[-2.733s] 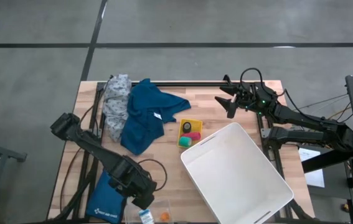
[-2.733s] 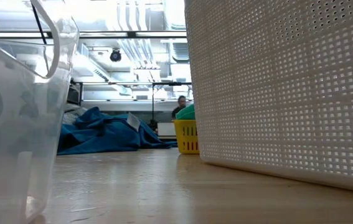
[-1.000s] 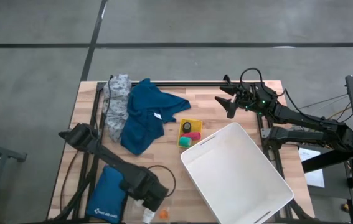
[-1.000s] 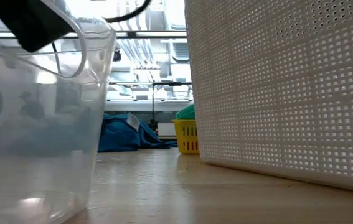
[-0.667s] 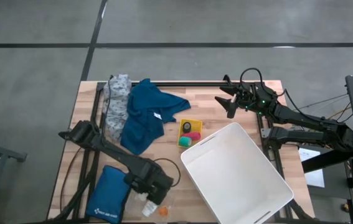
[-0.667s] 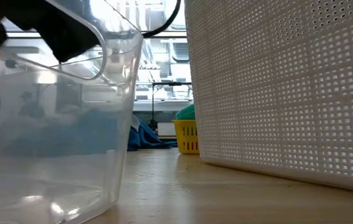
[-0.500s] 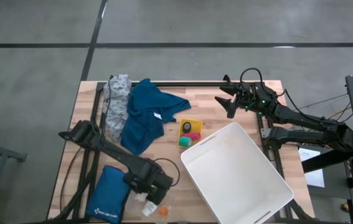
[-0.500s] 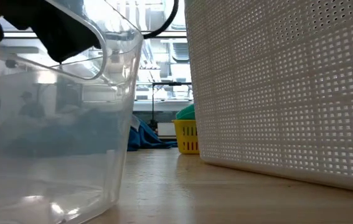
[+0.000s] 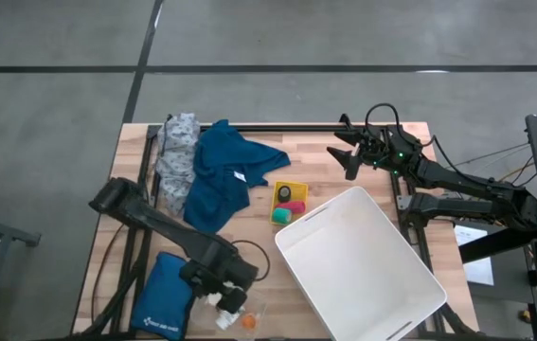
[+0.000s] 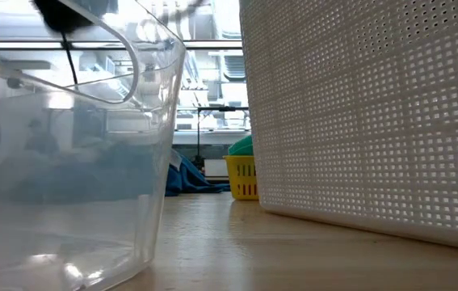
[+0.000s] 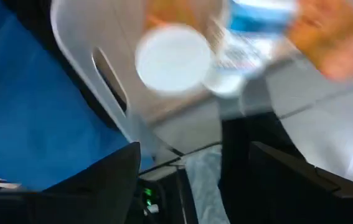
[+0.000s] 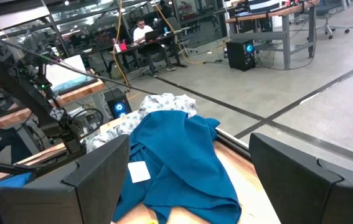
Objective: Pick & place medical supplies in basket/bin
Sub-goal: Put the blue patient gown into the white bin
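Pill bottles [image 9: 235, 313] at table's [image 9: 344, 161] near edge, under left tool [image 9: 219, 294].

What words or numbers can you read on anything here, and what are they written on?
Nothing here can be read for sure.
Blue padded pouch: white print near its end, too small to read.
White bottle in the clear tub: blue and white label, too blurred to read.
Blue cloth garment: small white tag, no letters to make out.
Yellow basket and white bin: no writing seen.
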Robot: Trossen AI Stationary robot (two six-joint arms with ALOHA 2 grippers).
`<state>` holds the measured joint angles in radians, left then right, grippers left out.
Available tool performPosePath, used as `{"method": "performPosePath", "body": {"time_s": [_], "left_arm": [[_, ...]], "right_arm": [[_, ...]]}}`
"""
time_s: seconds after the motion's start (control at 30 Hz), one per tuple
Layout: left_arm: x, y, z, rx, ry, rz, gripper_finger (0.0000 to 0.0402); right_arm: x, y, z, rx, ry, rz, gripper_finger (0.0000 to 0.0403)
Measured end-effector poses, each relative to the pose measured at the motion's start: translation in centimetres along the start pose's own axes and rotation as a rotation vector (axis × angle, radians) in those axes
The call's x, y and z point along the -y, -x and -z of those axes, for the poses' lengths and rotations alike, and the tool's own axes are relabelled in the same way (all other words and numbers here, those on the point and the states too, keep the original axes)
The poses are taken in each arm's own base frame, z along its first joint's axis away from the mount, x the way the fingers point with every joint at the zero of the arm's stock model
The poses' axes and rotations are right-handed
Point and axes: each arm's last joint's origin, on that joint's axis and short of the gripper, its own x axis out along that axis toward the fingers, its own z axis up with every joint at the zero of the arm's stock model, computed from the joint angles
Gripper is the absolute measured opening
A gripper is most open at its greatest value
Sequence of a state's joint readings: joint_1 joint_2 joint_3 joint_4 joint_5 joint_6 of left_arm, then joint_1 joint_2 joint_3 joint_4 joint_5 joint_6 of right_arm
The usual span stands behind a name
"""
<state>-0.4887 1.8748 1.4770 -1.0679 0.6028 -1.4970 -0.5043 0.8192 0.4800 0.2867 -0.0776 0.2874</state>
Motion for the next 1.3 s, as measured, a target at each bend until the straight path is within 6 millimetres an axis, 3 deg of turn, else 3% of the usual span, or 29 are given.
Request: {"method": "performPosePath", "body": {"time_s": [0.13, 0.37, 0.53, 0.73, 0.93, 1.3], "left_arm": [[-0.6, 3.2, 2.3, 0.103, -0.022, 0.096, 0.0307], [-3.3, 9.1, 4.4, 0.503, -0.107, 0.257, 0.0307], [-4.8, 11.8, 5.2, 0.842, -0.324, 0.238, 0.0307], [-6.6, 14.2, 6.3, 1.042, -0.333, 0.276, 0.0307], [-7.9, 16.5, 4.5, 1.122, -0.28, 0.26, 0.0307], [-9.5, 19.1, 0.4, 1.164, -0.088, 0.225, 0.0308]], "right_arm": [[0.0, 0.0, 0.0, 0.0, 0.0, 0.0, 0.0325], [0.0, 0.0, 0.0, 0.001, 0.0, 0.0, 0.0325], [0.0, 0.0, 0.0, 0.001, 0.0, 0.0, 0.0325], [0.0, 0.0, 0.0, 0.001, 0.0, 0.0, 0.0325], [0.0, 0.0, 0.0, 0.001, 0.0, 0.0, 0.0325], [0.0, 0.0, 0.0, 0.001, 0.0, 0.0, 0.0325]]}}
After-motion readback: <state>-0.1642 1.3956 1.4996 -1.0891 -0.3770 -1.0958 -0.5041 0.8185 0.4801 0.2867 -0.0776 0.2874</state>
